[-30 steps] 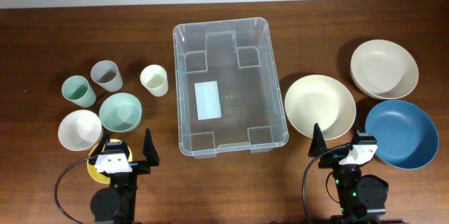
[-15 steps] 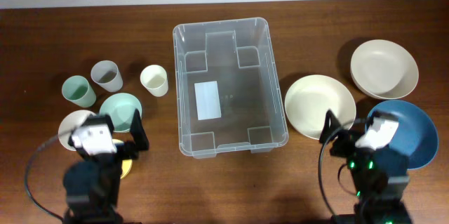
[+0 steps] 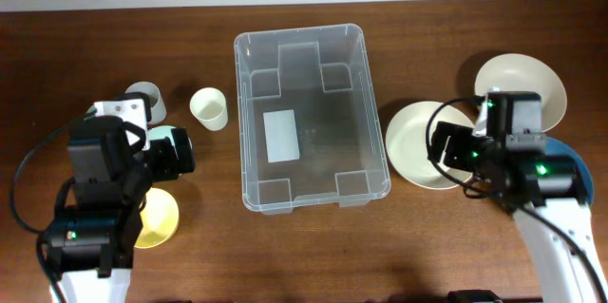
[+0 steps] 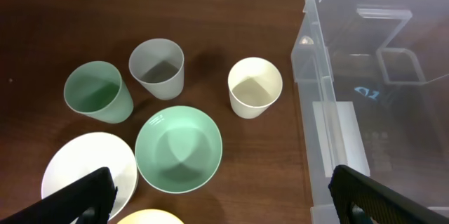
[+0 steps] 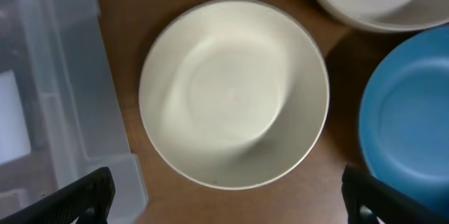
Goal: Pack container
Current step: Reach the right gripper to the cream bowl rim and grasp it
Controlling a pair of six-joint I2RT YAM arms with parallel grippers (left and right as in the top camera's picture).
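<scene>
Container (image 3: 323,142): clear, upright, at mid-desk toward the far edge.
Left gripper (image 4: 223,199): jaws spread wide, above the green bowl (image 4: 179,148), between the container and the left edge.
Right gripper (image 5: 228,199): jaws spread wide, above the cream bowl (image 5: 233,92), right of the container.

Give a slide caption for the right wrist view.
Open right gripper hovers over a cream bowl between the clear container and a blue bowl.

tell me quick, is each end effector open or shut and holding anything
left end effector: open, holding nothing.
right end effector: open, holding nothing, above the cream bowl.
</scene>
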